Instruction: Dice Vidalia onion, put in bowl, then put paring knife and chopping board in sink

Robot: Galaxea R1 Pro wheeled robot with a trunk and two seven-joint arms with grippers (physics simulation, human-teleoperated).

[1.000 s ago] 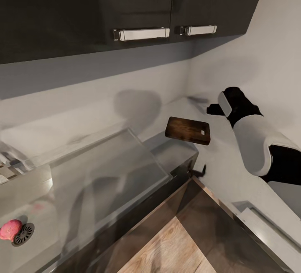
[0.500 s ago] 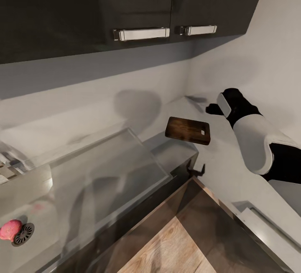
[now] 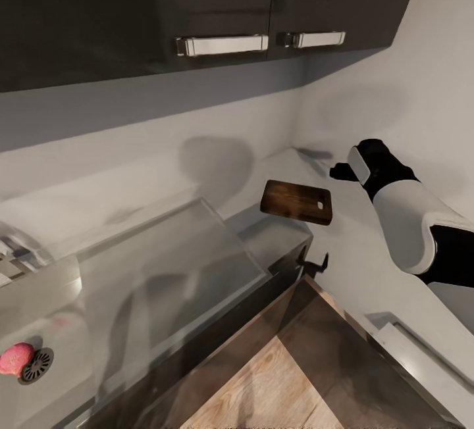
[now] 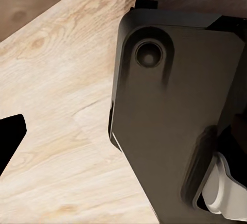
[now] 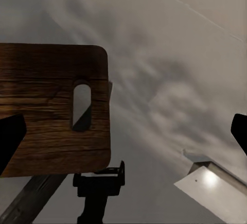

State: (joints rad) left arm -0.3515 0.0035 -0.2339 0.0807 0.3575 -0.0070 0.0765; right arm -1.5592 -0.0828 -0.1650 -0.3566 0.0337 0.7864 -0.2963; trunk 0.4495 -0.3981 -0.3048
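The brown chopping board (image 3: 296,202) (image 5: 51,110) lies flat on the grey countertop (image 3: 355,245) near its inner corner, with its handle slot (image 5: 81,105) toward my right arm. My right gripper (image 3: 337,171) (image 5: 123,136) hovers just beyond the board's slotted end, open and holding nothing. Far to the left, the pinkish Vidalia onion (image 3: 14,358) rests beside the drain (image 3: 36,364) in the steel sink (image 3: 52,310). My left gripper (image 4: 10,136) hangs over the wood floor beside my dark body and looks open and empty. The paring knife and the bowl are out of view.
Dark upper cabinets (image 3: 217,1) with chrome handles hang over the counter. A steel drainboard (image 3: 164,258) stretches between sink and board. A small black hook (image 3: 313,264) (image 5: 98,188) juts from the counter's front edge. A pale ledge (image 3: 421,363) runs lower right, above the wood floor (image 3: 263,383).
The camera has shifted a little. My right arm has edged slightly to the right past the board's end. The board and onion stay where they were.
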